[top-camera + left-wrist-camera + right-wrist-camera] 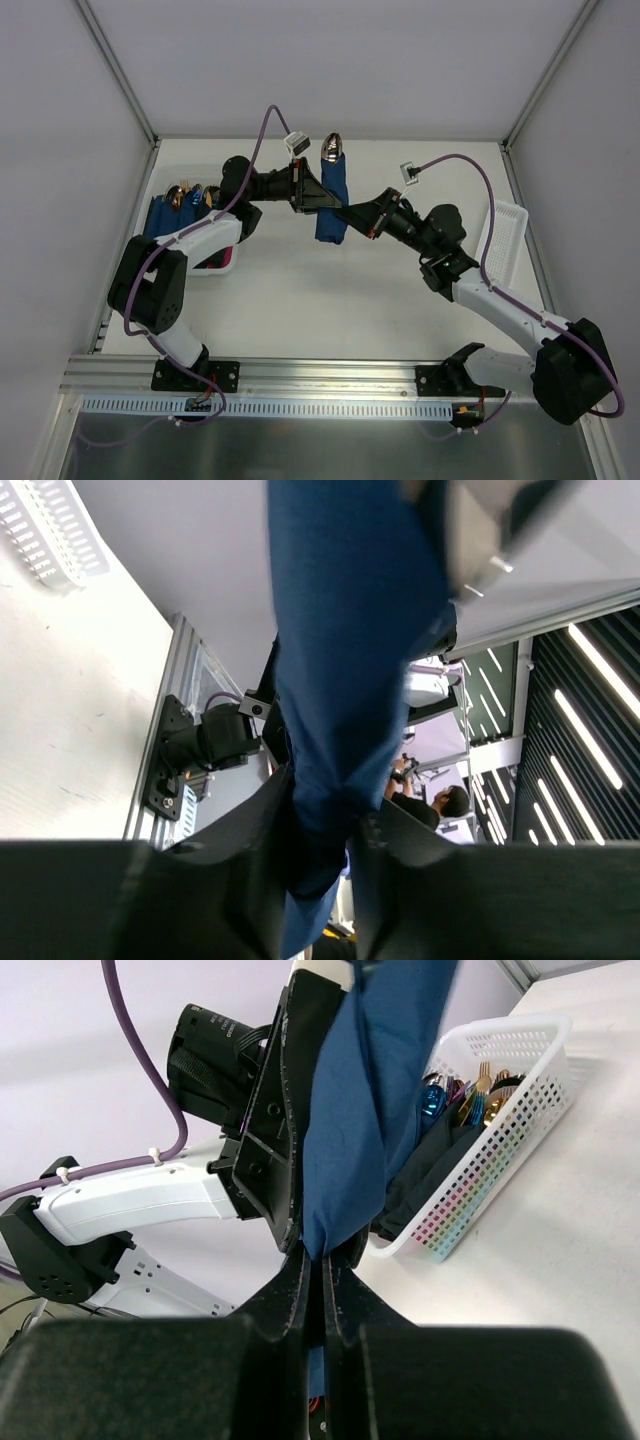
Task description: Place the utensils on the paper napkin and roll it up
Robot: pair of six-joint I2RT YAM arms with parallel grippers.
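Observation:
The paper napkin (330, 205) is rolled into a dark blue bundle and held in the air over the table's far middle. The spoon head of the utensils (333, 147) sticks out of its top; the rest is hidden inside. My left gripper (316, 193) comes in from the left and is shut on the roll. In the left wrist view the napkin (350, 630) runs down between the fingers of that gripper (325, 825). My right gripper (346, 213) comes from the right. The right wrist view shows this gripper (322, 1260) shut on the middle of the napkin (370, 1110).
A white basket (222, 262) at the left holds several dark blue bundles with gold tips (178, 197); it also shows in the right wrist view as a perforated basket (500, 1130). Another white basket (505, 240) stands at the right edge.

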